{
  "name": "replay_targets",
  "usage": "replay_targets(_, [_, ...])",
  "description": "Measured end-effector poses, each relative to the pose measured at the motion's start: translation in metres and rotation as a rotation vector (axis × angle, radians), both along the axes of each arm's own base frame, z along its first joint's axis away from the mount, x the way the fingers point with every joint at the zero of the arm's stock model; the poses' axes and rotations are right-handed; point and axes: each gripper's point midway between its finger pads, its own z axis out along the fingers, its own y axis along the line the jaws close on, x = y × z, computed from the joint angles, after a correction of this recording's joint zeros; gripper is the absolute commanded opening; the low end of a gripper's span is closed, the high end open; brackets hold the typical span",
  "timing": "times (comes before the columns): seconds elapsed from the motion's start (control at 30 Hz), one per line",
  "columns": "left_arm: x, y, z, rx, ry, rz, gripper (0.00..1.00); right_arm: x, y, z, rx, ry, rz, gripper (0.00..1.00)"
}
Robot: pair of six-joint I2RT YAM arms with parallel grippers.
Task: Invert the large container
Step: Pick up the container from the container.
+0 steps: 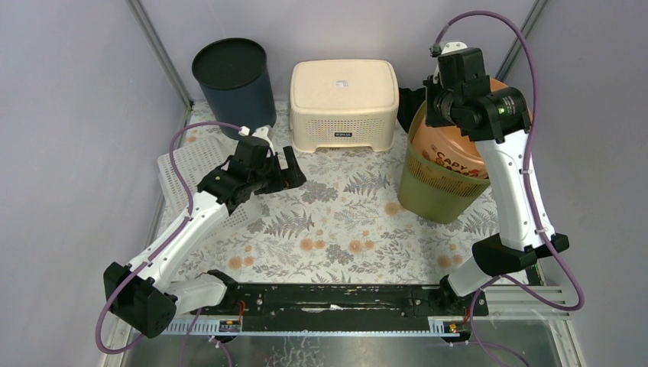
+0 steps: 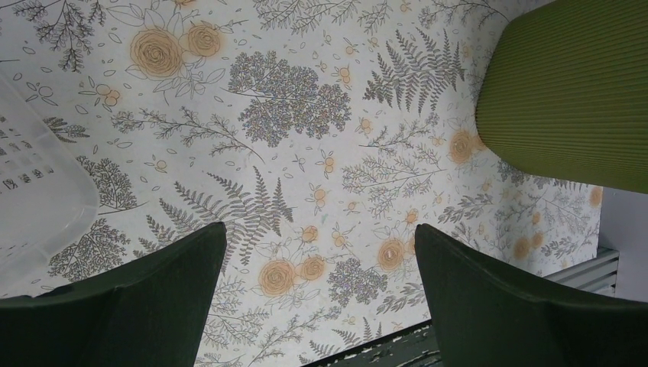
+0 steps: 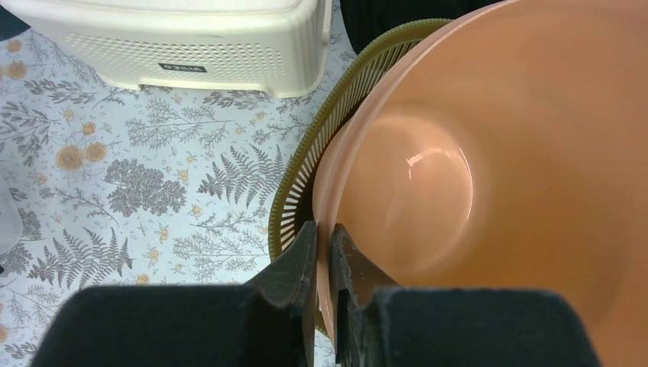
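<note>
The right gripper [image 3: 325,233] was clenched on the near rim of the large peach-orange plastic bucket [image 3: 497,153]. The bucket sat nested in an olive-green slotted basket [image 3: 302,191] on the table's right side, near the wall. The left gripper [image 2: 319,227] hung released over the open floral tablecloth [image 2: 306,115]. The basket hid the bucket's lower body. Pale grey walls [image 1: 69,115] enclosed the table.

Mid floral cloth [image 1: 336,222] betw. the arms lies open, room to pass. L side blocked by white tray [image 1: 187,164]; back edge by dark bin [image 1: 233,80] & cream basket [image 1: 344,103], near each other. R side filled by green basket [image 1: 435,191] w/ orange tub [image 1: 451,149] nested inside, only a slim gap to cream basket; right gripper [image 3: 325,252] clamped on tub rim.
</note>
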Motion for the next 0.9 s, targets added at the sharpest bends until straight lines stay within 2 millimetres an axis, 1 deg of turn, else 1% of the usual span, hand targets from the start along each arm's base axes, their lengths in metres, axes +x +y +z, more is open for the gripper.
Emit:
replay_targets(0.23, [0.000, 0.000, 0.000, -0.001, -0.002, 0.000, 1.00, -0.002, -0.003, 0.011, 0.013, -0.031, -0.018, 0.00])
replay_targets(0.4, [0.001, -0.001, 0.001, -0.004, -0.007, 0.000, 1.00, -0.009, -0.010, 0.024, 0.023, -0.073, -0.041, 0.00])
replay_targets(0.7, [0.003, -0.002, 0.003, -0.008, -0.014, -0.001, 1.00, -0.031, -0.024, 0.062, 0.071, -0.195, -0.079, 0.00])
replay_targets(0.9, [0.002, -0.002, 0.003, -0.008, -0.014, -0.001, 1.00, -0.043, -0.031, 0.086, 0.111, -0.281, -0.088, 0.00])
